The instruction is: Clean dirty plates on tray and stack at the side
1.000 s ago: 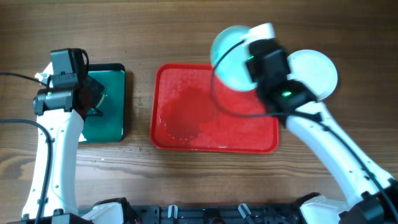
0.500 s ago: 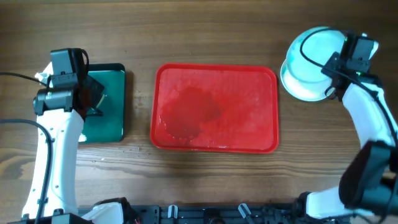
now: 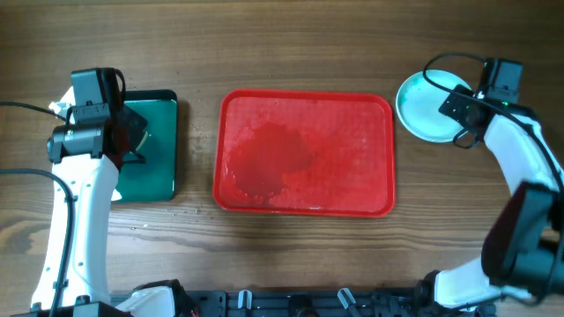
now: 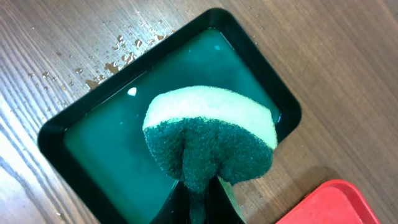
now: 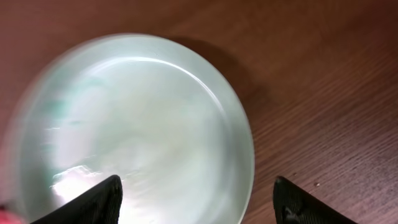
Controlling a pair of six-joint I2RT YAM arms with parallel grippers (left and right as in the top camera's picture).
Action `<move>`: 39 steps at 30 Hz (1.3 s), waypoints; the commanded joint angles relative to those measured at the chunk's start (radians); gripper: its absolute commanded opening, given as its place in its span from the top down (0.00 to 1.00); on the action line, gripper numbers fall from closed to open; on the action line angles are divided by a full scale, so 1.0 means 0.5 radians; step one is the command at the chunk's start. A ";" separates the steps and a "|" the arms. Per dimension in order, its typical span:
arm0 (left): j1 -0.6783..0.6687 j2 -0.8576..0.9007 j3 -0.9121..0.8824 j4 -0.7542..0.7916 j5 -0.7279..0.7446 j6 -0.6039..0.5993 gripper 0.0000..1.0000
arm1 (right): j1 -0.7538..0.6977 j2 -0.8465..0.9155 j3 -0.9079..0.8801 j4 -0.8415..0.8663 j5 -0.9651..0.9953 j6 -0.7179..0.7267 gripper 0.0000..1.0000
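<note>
Left gripper (image 4: 198, 194) is clamped shut on a green scouring sponge (image 4: 211, 140) with a pale foam back, held scrubby side up over the small dark green tray (image 4: 112, 143), which sits on the wooden table (image 3: 264, 44) at 9 o'clock of the red tray (image 3: 304, 151). Right gripper (image 5: 196, 190) has its fingers spread wide apart, gripping nothing, directly above a pale light-blue plate (image 3: 421, 110) lying flat on the table just off the red tray's corner at 2 o'clock; can't tell if other plates are under it. The red tray looks wet, with no plates on it.
</note>
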 commanded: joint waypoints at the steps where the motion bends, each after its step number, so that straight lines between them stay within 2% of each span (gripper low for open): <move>1: 0.008 0.015 -0.039 0.078 0.011 -0.035 0.96 | 0.080 -0.356 0.001 -0.034 -0.217 0.008 0.20; 5: 0.028 0.034 -0.109 0.230 0.014 -0.034 0.96 | 0.274 -0.629 0.001 -0.101 -0.221 0.005 0.18; 9: 0.127 0.126 -0.143 0.339 0.016 -0.035 0.96 | 0.535 -0.742 0.001 -0.182 -0.220 -0.018 0.15; 10: 0.163 0.177 -0.144 0.362 0.025 -0.035 0.96 | 0.606 -0.750 0.001 -0.195 -0.220 -0.027 0.13; 12: 0.219 0.275 -0.144 0.395 0.092 -0.034 0.96 | 0.745 -0.750 0.001 -0.208 -0.204 -0.043 0.00; 17: 0.291 0.538 -0.144 0.513 0.436 -0.031 0.96 | 1.022 -0.751 0.001 -0.175 -0.031 0.003 0.00; 21: 0.288 0.691 -0.144 0.571 0.570 -0.026 0.96 | 1.156 -0.751 0.001 -0.158 0.005 0.014 0.00; 22: 0.289 0.706 -0.144 0.579 0.569 -0.026 0.89 | 1.176 -0.751 0.001 -0.158 0.006 0.013 0.01; 23: 0.291 0.713 -0.144 0.587 0.568 -0.026 0.76 | 1.192 -0.751 0.001 -0.159 0.006 0.014 0.01; 26: 0.293 0.703 -0.142 0.614 0.568 -0.025 0.47 | 1.220 -0.754 0.001 -0.159 0.005 0.012 0.00; 29: 0.294 0.655 -0.134 0.612 0.570 0.040 0.37 | 1.227 -0.784 0.001 -0.175 0.005 0.012 0.00; 33: 0.294 0.455 -0.127 0.556 0.571 0.079 0.33 | 1.227 -0.893 0.001 -0.230 0.006 0.008 0.00; 37: 0.293 0.095 -0.127 0.450 0.599 0.079 0.30 | 1.227 -1.102 0.001 -0.247 0.006 0.006 0.00; 38: 0.292 0.005 -0.127 0.417 0.600 0.079 0.26 | 1.227 -1.177 0.001 -0.253 0.006 0.003 0.00; 39: 0.292 -0.092 -0.127 0.378 0.599 0.079 0.15 | 1.227 -1.254 0.001 -0.273 0.006 -0.015 0.00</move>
